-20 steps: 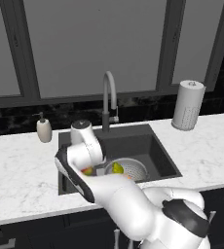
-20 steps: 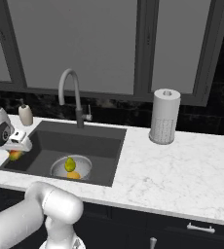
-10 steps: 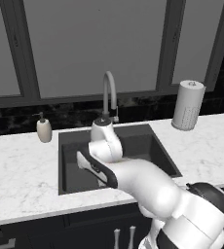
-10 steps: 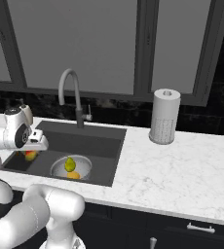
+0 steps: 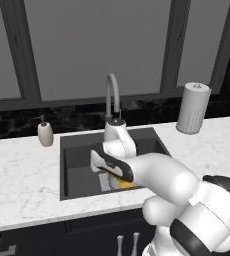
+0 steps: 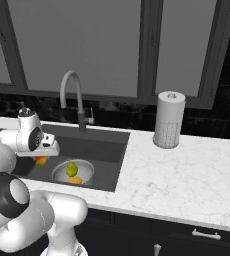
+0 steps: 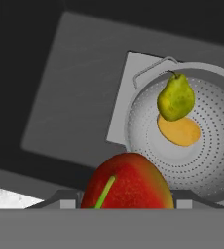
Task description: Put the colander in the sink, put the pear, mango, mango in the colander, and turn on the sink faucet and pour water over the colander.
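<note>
Swung rightward over the sink (image 6: pixel 112 150), fingers (image 7: pixel 126 204) clenched on red mango (image 7: pixel 127 182).

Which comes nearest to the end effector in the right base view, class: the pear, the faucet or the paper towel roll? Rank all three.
1. Pear: in the colander, just right of the end effector.
2. Faucet: behind the sink, further back.
3. Paper towel roll: on the counter, far right.

colander: the round perforated silvery metal colander (image 7: pixel 192 146) sits in the dark grey rectangular sink (image 6: pixel 104 150), on its bottom plate.
pear: the yellow-green stemmed pear (image 7: pixel 175 97) lies in the colander, touching the orange-yellow mango (image 7: pixel 179 130).
red mango: the red-and-green oval mango (image 7: pixel 127 184) hangs between the gripper (image 7: pixel 126 197) fingers, above the sink floor beside the colander.
faucet: the tall grey gooseneck faucet (image 6: pixel 73 100) stands behind the sink.
</note>
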